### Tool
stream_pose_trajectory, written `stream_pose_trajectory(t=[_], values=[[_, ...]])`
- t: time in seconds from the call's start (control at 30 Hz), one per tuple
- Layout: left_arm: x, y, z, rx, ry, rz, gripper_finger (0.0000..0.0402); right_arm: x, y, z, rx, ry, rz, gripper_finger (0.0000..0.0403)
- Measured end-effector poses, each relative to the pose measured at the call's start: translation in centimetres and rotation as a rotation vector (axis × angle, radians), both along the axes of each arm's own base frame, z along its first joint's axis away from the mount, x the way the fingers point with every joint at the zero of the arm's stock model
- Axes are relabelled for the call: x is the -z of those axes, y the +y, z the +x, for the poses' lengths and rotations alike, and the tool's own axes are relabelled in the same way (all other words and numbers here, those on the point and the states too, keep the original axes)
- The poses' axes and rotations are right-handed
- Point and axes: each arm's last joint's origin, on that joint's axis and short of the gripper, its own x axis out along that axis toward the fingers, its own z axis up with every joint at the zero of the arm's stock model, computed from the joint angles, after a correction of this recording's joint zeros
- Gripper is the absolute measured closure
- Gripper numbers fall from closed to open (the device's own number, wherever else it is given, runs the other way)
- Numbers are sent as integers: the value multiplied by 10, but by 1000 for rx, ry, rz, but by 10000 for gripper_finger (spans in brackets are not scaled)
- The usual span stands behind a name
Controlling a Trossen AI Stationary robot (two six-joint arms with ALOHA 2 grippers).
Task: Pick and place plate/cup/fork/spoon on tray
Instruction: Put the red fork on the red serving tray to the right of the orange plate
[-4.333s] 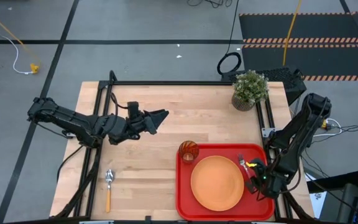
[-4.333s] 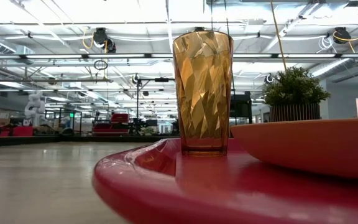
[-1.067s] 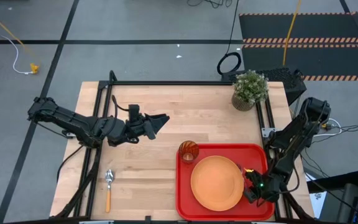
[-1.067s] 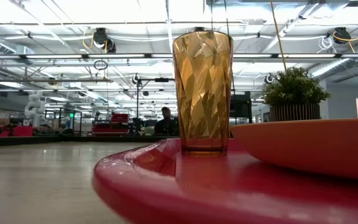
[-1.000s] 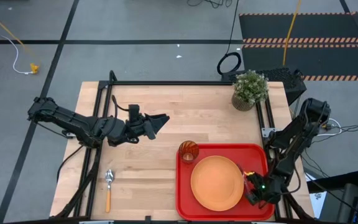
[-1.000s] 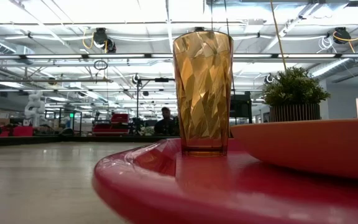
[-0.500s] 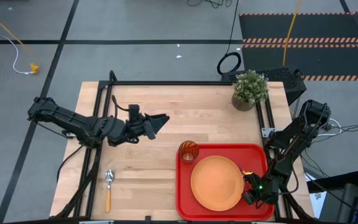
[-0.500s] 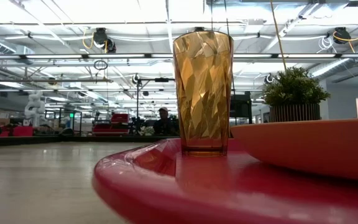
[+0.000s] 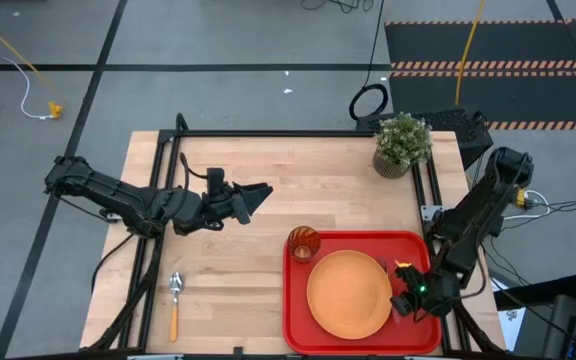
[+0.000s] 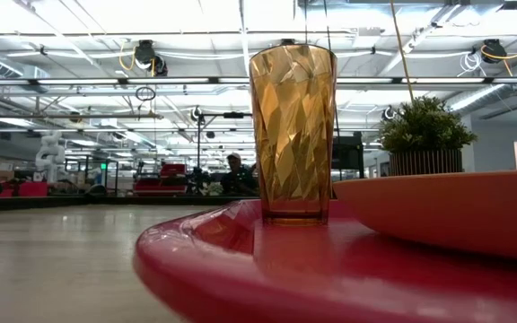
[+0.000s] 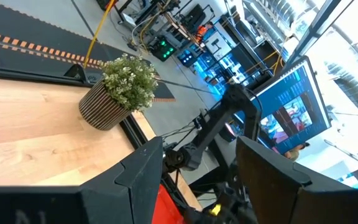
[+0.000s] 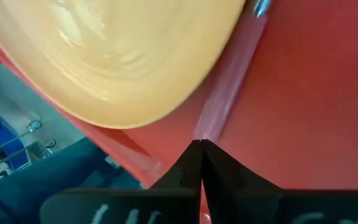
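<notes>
The red tray point(image 9: 363, 240) sits at the lower right of the counter point(image 9: 268, 200) in the high view, where the right arm reaches it easily. The orange plate point(image 9: 349, 294) lies flat in its middle, and the amber cup point(image 9: 303, 242) stands upright in the tray's upper-left corner, just beside the plate, leaving the strip along the tray's right side free for cutlery.

The right gripper point(image 9: 406, 300) hangs low over that strip. In the right wrist view its fingers point(image 12: 194, 168) are shut on nothing, just above the end of the fork's pink-red handle point(image 12: 225, 102), which lies along the tray floor beside the plate rim, its tines point(image 12: 261, 7) pointing away.

The spoon point(image 9: 175, 304) lies on the bare counter at the lower left, well apart from the tray. The left gripper point(image 9: 253, 193) hovers over the counter's upper middle, fingers point(image 11: 129, 180) spread and empty, probably waiting to fetch it.
</notes>
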Motion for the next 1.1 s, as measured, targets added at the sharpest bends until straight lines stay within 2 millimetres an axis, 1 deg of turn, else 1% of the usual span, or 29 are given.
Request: stream_pose_trajectory(t=[0.17,0.27,0.4,0.5,0.6,0.8,0.93,1.1], values=[[0,0,0,0,-1,-2,195,-22,-26,-7,34,-46,-8,403],[0,0,0,0,-1,-3,195,-30,-44,-8,96,-119,-76,403],[0,0,0,1,-2,-5,195,-36,-61,-3,160,-243,-159,403],[0,0,0,1,-2,-5,195,-32,-73,1,229,-262,-202,403],[0,0,0,1,-3,-5,195,-22,-81,4,270,-227,-227,403],[0,0,0,7,-7,-8,195,0,-93,5,334,-134,-222,403],[0,0,0,8,-8,-9,195,5,-96,10,370,-171,-193,403],[0,0,0,8,-8,-9,195,6,-98,19,392,-210,-181,403]])
